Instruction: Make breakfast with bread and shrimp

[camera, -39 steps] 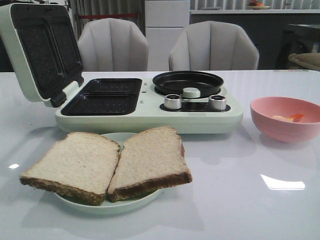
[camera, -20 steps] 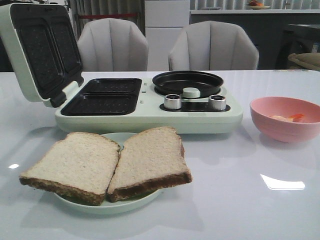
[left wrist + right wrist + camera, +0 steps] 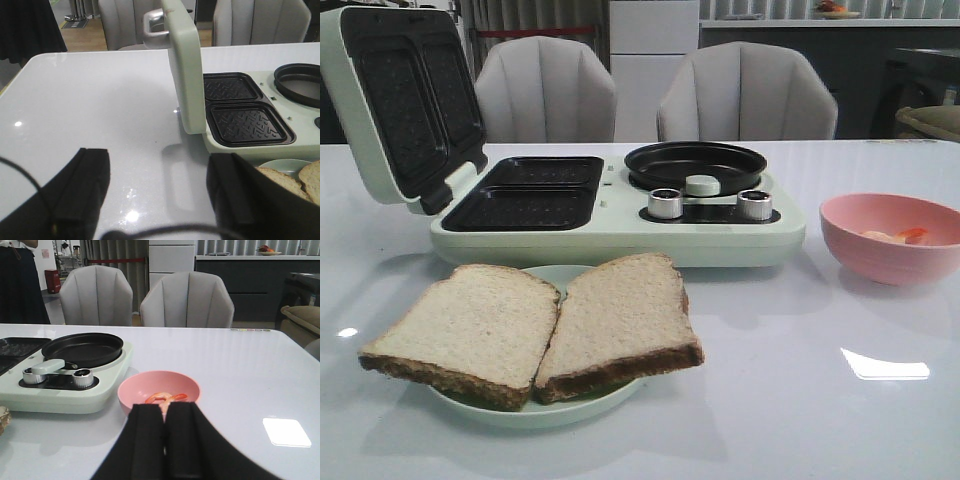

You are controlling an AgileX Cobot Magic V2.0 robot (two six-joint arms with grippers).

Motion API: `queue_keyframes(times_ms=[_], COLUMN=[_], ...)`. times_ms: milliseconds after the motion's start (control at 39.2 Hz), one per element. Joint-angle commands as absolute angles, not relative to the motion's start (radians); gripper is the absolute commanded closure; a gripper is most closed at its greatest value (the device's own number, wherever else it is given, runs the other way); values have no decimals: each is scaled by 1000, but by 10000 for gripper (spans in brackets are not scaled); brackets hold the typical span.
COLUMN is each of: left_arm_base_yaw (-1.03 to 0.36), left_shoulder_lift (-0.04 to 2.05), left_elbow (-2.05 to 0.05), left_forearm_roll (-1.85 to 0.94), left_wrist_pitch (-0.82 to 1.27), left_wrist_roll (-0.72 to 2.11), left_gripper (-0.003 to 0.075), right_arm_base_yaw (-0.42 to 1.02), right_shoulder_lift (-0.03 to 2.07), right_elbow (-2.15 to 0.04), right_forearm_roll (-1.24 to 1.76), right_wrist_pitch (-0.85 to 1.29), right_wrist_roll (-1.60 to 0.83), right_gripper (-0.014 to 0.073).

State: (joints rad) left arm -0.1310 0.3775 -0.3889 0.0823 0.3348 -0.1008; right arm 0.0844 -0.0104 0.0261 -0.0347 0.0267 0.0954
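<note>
Nearest in the front view, two slices of bread are lying side by side, edges touching, on a pale green plate at about 7 o'clock on the bench. No arm is showing in that view. In the left wrist view the left gripper is hanging with its fingers spread wide and empty; the bread is sitting just past one finger, making the left arm the nearer one to it. In the right wrist view the right gripper is holding its fingers pressed together with nothing between them, and the pink bowl with the shrimp is lying straight ahead, just beyond the tips. In the front view that bowl is at 3 o'clock. Farther back, at 12 o'clock, the green breakfast maker is standing with its lid raised, grill plates bare, round pan beside them. Judgement: nothing is loaded yet, so the task is at its start.
</note>
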Motion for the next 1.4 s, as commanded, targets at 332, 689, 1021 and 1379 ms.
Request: queue_keyframes(times_ms=[332, 689, 1021, 1379], left_arm_base_yaw=[-137, -143, -314, -590], left_shoulder_lift=[393, 399, 497, 730], left_elbow=[-425, -419, -419, -419], left_forearm_roll=[108, 306, 751, 969], left_wrist_pitch=[265, 288, 286, 370], left_wrist_roll=[-111, -111, -155, -155], left_gripper=[219, 220, 228, 228], right_arm_base_yaw=[80, 80, 80, 80], right_shoulder_lift=[-32, -32, -32, -32], right_elbow=[10, 10, 10, 10], right_forearm_roll=[-49, -49, -49, -49], right_wrist_pitch=[-62, -62, -62, -62], right_wrist_roll=[97, 97, 97, 97], right_gripper=[449, 449, 449, 449])
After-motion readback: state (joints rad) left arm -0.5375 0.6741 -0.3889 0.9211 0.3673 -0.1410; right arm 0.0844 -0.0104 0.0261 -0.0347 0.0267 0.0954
